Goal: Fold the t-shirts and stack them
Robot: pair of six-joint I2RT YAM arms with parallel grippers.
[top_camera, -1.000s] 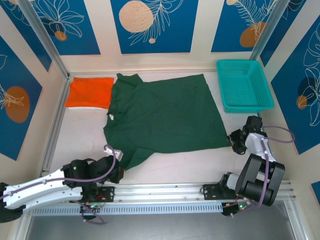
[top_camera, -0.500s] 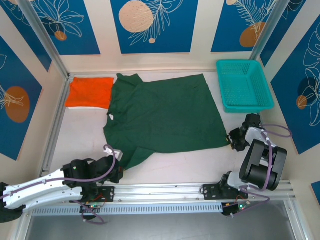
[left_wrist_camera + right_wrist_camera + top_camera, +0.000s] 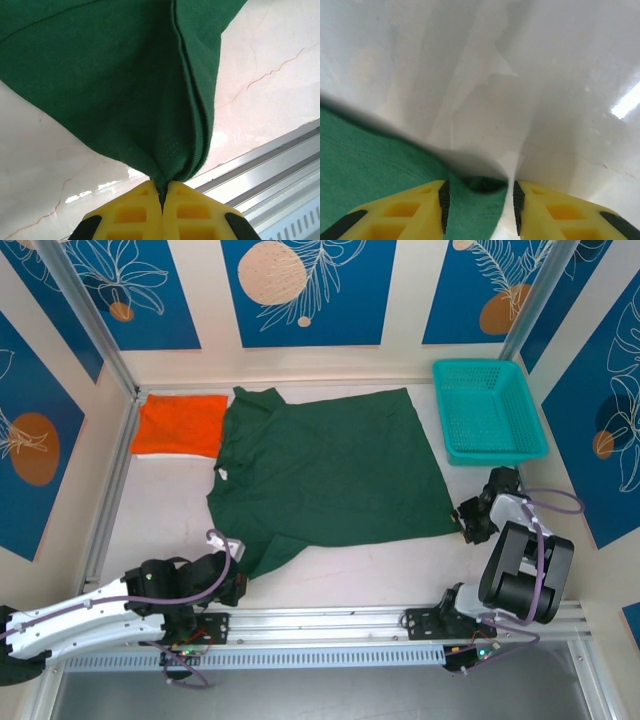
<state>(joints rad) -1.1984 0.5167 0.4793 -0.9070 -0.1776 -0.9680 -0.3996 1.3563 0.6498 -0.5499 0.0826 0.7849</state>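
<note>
Pale marbled desk [image 3: 160, 515], blue leaf-print walls [image 3: 305, 315], teal basket [image 3: 490, 410] far right. The dark green t-shirt [image 3: 330, 470] lies spread mid-desk, the orange t-shirt [image 3: 180, 425] folded beside its far-left sleeve. Now the left hand [image 3: 162, 187] clamps the near sleeve; the right hand [image 3: 479, 192] has its jaws apart around the hem corner.

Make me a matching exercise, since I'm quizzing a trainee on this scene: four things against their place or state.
Things:
1. green t-shirt
2. orange t-shirt
3. basket
4. left claw

Places or states:
A. folded, far-left corner
B. shut on a sleeve edge
C. teal mesh, far right
D. spread flat in the middle

Pairs: 1-D, 2-A, 3-C, 4-B
</note>
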